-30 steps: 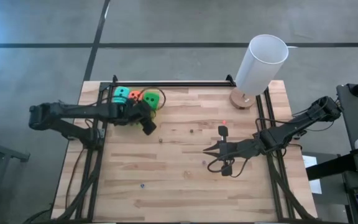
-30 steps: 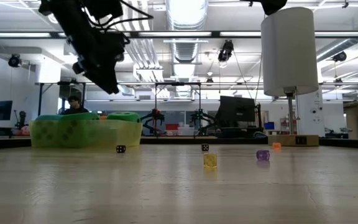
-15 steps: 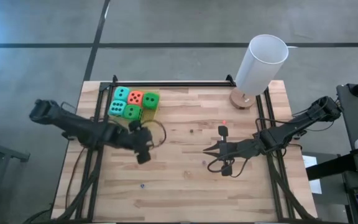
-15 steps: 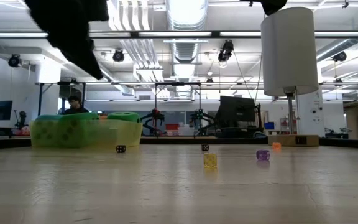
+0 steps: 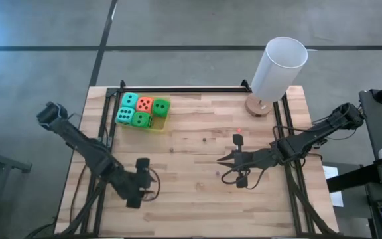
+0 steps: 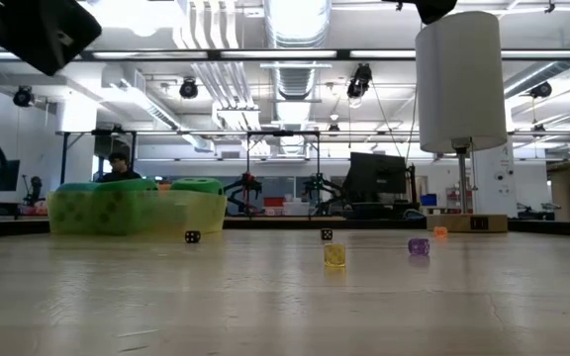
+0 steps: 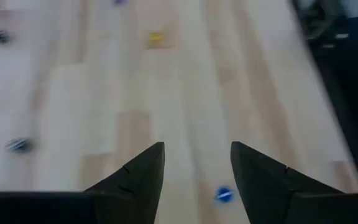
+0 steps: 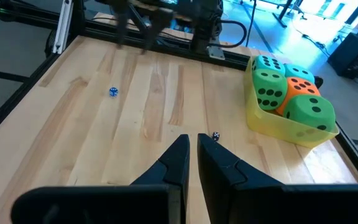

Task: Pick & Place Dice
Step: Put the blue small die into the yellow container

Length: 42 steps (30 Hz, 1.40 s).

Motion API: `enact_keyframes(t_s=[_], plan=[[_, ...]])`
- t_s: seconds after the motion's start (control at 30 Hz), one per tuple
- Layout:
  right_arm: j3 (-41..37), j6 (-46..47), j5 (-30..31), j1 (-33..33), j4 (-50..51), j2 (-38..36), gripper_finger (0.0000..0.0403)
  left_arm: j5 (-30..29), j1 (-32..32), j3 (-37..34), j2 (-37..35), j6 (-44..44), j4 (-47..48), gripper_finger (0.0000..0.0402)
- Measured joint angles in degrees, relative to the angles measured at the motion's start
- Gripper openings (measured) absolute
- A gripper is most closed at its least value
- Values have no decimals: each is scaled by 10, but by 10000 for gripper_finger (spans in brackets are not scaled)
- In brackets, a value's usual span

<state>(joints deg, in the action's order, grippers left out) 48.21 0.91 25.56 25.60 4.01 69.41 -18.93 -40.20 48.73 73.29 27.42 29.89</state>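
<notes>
Now swung away from the translucent yellow tray (image 5: pixel 156 115) to the bench's (image 5: pixel 197 199) near side, left gripper (image 5: pixel 142 189) spread and empty, all five soft pipped dice (image 5: pixel 140 111) in the tray, placing not yet finished, right gripper (image 5: pixel 225 160) pressed together mid-bench.

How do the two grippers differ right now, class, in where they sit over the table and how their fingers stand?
The left gripper sits toward the table's near left, over bare wood; the right gripper sits right of centre. The left gripper's fingers stand apart; the right gripper's fingers are almost together. Both are dark, two-fingered and hold nothing.
</notes>
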Motion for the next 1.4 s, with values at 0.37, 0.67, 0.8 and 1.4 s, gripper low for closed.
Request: enact_keyframes(t_s=[0.37,0.67,0.8,1.4], plan=[[0,4,0,0,1,0,28,83,-30,0,115,-1,-65,205],[0,4,0,0,1,0,28,128,-29,0,193,-10,-57,198],[0,4,0,0,1,0,28,127,-28,0,210,-20,-58,188],[0,6,0,0,1,0,28,110,-21,-4,218,-40,-45,161]])
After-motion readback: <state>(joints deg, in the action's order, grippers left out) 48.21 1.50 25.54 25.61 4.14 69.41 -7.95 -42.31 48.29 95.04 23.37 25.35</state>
